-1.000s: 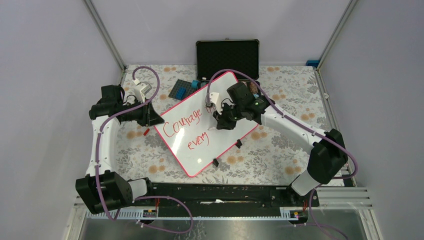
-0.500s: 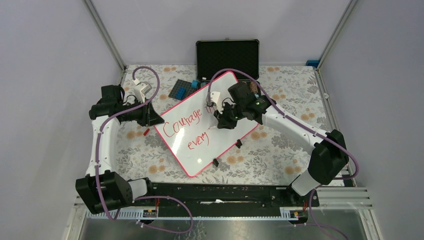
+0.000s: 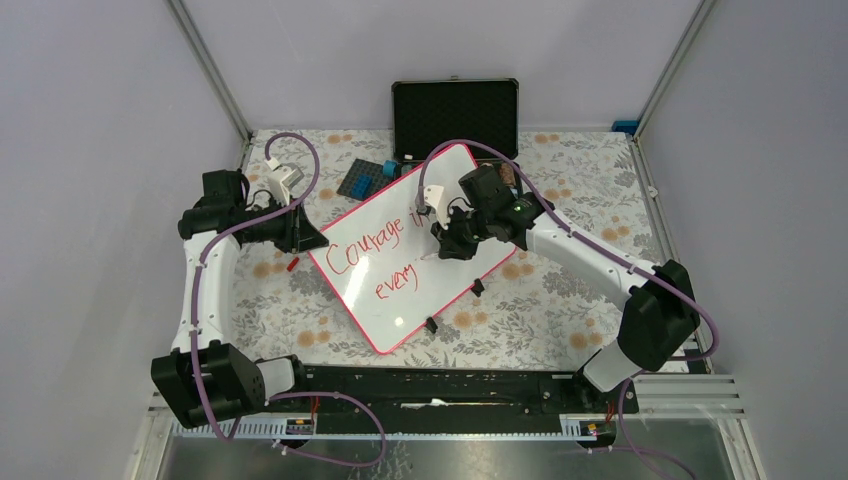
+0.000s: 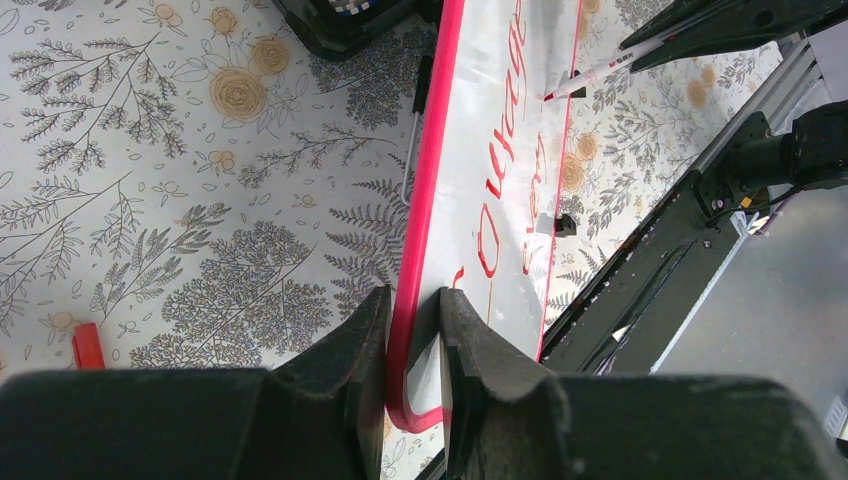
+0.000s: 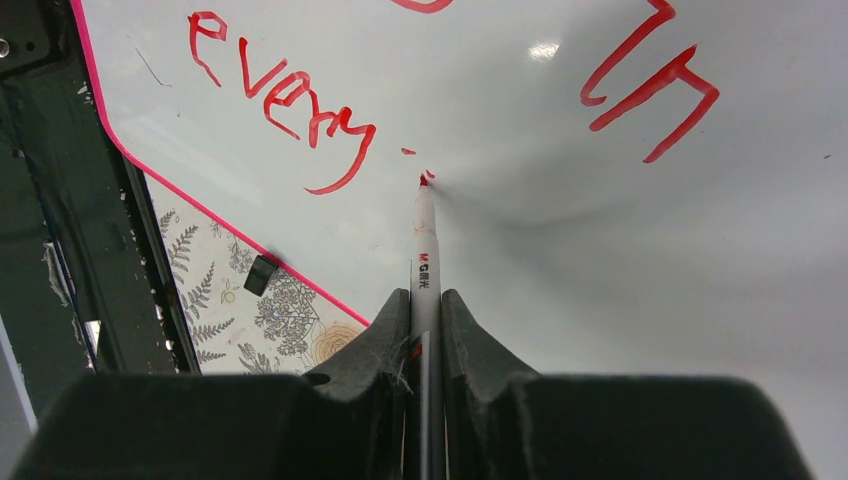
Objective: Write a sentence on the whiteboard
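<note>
The whiteboard (image 3: pixel 405 295) lies tilted on the flowered table, white with a thin pink frame. The sentence (image 3: pixel 368 252) on it, in red, reads "Courage in" above "every" (image 5: pixel 285 95). My left gripper (image 4: pixel 413 310) is shut on the whiteboard's (image 4: pixel 462 150) left corner, one finger on each face of the pink edge. My right gripper (image 5: pixel 426 300) is shut on a white marker (image 5: pixel 424 255). The marker's red tip touches the board just right of "every", next to a small red dash (image 5: pixel 408 151). From above, the right gripper (image 3: pixel 441 251) hovers over the board's middle.
An open black case (image 3: pixel 455 115) stands at the back, with a dark grid plate and blue block (image 3: pixel 365 178) in front of it. A red cap (image 4: pixel 87 345) lies left of the board. Two black clips (image 3: pixel 478 287) sit on the board's right edge.
My right gripper with the marker has shifted slightly to the right along the board. The left gripper and the board have not moved.
</note>
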`<state>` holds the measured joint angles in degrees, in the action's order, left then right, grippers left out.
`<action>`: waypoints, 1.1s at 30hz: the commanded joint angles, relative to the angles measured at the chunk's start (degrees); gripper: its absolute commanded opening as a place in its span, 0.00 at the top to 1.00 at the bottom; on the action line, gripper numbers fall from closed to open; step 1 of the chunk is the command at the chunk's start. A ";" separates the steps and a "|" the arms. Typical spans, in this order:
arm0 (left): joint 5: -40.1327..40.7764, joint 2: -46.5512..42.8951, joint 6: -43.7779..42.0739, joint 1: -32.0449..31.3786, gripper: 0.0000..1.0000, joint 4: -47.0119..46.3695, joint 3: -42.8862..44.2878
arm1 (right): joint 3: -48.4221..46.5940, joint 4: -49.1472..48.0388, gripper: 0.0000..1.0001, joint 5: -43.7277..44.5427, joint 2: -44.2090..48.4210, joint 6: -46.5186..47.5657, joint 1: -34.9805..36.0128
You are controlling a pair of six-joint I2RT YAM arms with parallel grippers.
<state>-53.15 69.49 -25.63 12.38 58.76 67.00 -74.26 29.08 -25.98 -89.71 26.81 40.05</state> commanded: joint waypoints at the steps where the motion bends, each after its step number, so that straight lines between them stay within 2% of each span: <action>1: 1.47 0.48 -1.97 -0.34 0.98 -1.56 -0.87 | -0.55 -0.44 1.00 1.27 0.92 0.66 -0.39; 12: 1.54 0.37 -2.04 -0.36 0.98 -1.57 -0.97 | -3.38 -0.37 1.00 -0.08 -0.85 0.09 -0.18; 33: 1.38 0.55 -2.17 -0.35 0.98 -1.55 -0.62 | -3.24 -0.26 1.00 0.31 -1.18 -0.11 2.69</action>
<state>-53.15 69.49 -25.67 12.38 58.76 67.00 -75.26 29.47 -26.11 -90.65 26.74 41.87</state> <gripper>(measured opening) 0.216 0.182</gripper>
